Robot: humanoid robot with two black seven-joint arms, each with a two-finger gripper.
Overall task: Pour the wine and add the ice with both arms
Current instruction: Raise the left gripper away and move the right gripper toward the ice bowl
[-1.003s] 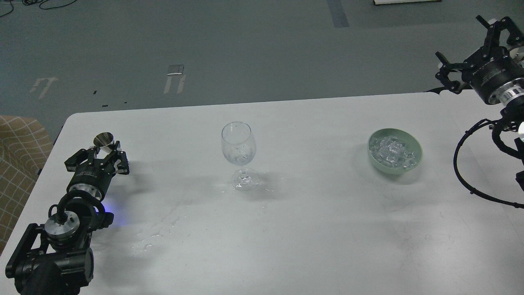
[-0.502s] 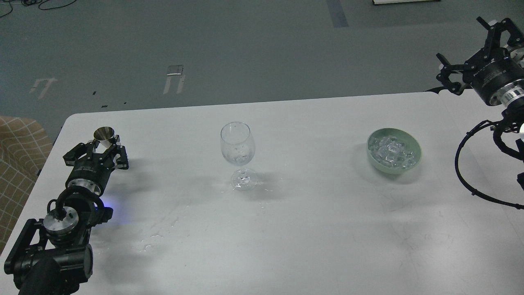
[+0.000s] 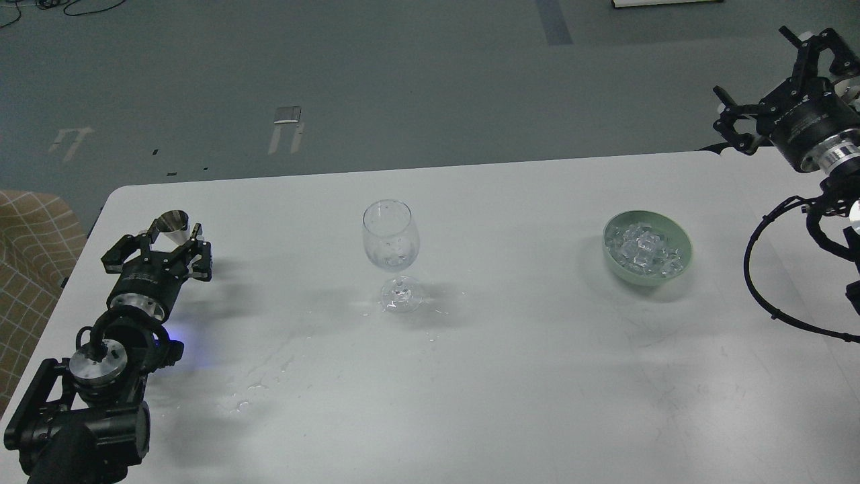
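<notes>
Landmark: wine glass (image 3: 392,252), upright mid-surface (image 3: 510,403). Water droplets (image 3: 259,386) near-left of it, so expect slip. Our left gripper (image 3: 159,242), left of the glass, jaws closed on a small metal cup (image 3: 173,225). Ice (image 3: 645,250), right of the glass, sits heaped in a green bowl (image 3: 680,265): light, hard, wet-slick; pinch one cube on flat faces. Our right gripper (image 3: 766,94), far right and raised, jaws spread open, empty.
</notes>
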